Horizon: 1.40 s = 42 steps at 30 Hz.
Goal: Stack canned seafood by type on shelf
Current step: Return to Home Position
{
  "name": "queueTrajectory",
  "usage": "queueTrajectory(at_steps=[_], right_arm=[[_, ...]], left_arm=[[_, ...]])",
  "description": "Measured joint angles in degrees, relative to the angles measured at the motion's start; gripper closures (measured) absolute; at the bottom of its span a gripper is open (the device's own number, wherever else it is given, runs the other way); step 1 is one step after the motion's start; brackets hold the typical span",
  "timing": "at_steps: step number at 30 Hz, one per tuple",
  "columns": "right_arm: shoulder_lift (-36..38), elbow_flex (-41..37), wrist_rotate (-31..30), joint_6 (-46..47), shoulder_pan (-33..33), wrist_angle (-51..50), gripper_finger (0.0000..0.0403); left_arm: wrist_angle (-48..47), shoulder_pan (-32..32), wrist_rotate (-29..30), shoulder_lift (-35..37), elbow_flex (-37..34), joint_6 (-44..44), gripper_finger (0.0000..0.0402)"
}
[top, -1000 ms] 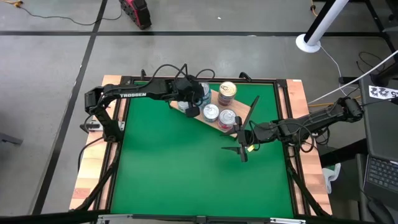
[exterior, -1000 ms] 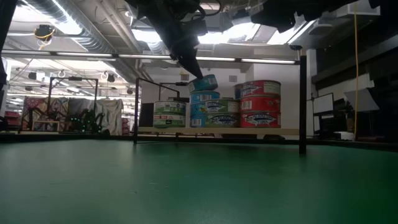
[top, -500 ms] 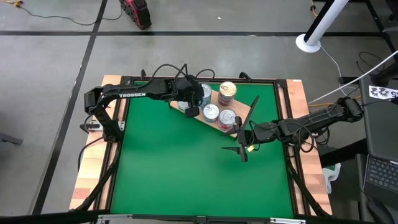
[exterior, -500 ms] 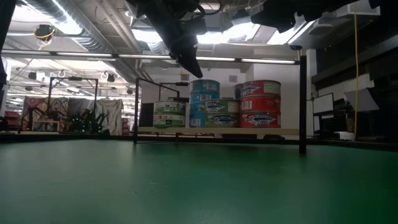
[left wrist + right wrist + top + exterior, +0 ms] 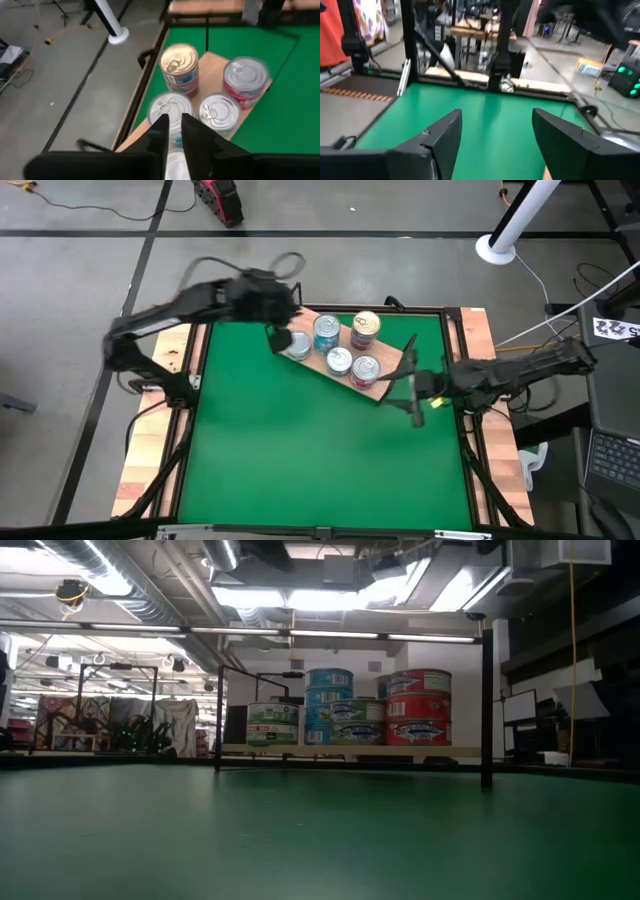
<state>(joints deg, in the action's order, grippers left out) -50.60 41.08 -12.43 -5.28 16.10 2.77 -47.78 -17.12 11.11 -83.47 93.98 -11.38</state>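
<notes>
Reading this as the go-home step; the stacking looked finished. The green table mat carried nothing loose that I could see. Every tin sat on the shelf, which lay slantwise across the top-right part of the mat in the high view. The left arm arched over the mat's top-left corner, and the right arm reached in from the right edge.

The canned seafood stood in five stacks on the board: green-labelled at the left end in the low view, teal and blue in the middle, red-labelled at the right. All were upright, none leaning. The gold-topped tin capped the stack nearest the mat's top edge.

The left gripper hung well above the stacks, apart from them; its fingers were all but closed with nothing between them. The right gripper sat over bare mat just off the shelf's right end, spread wide and holding nothing.

Next move, my guess: both arms lift clear and fold to rest. The left one should stay high as it swings so it doesn't clip the stacks, and the right one has to miss the shelf's end
</notes>
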Motion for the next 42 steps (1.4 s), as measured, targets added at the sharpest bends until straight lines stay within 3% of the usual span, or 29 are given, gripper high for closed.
queueTrajectory(at_steps=[5,9,14,21,26,31,36,42], right_arm=[[10.91,0.04,-0.90,0.00,0.00,-4.81,0.0162],[19.48,0.00,-0.90,-0.16,0.00,-8.99,0.0180],[27.15,0.02,-2.52,-1.02,0.00,-13.20,0.0260],[32.20,-2.50,-5.49,-1.16,0.00,-19.34,0.0391],[32.41,-8.29,-4.94,-0.29,0.00,-18.83,0.0372],[32.38,-16.36,-5.51,0.48,0.00,-9.09,0.0360],[32.38,-23.85,-5.55,0.83,0.00,-1.38,0.0370],[32.41,-31.49,-5.53,2.98,0.00,8.29,0.0383]], left_arm=[[-6.44,0.00,-0.02,11.55,-0.05,4.25,0.0392],[-8.88,1.09,-0.08,21.63,-4.51,9.19,0.0397],[-5.58,5.51,-0.31,34.93,-18.28,14.82,0.0395],[12.37,11.34,-0.31,52.52,-44.46,20.79,0.0396],[25.20,12.70,-0.28,60.53,-59.16,18.80,0.0394],[40.66,12.74,-0.28,64.25,-70.57,14.30,0.0394],[49.61,12.74,-1.55,65.90,-77.84,12.77,0.0394],[52.19,12.74,-2.14,67.00,-82.97,13.14,0.0394]])
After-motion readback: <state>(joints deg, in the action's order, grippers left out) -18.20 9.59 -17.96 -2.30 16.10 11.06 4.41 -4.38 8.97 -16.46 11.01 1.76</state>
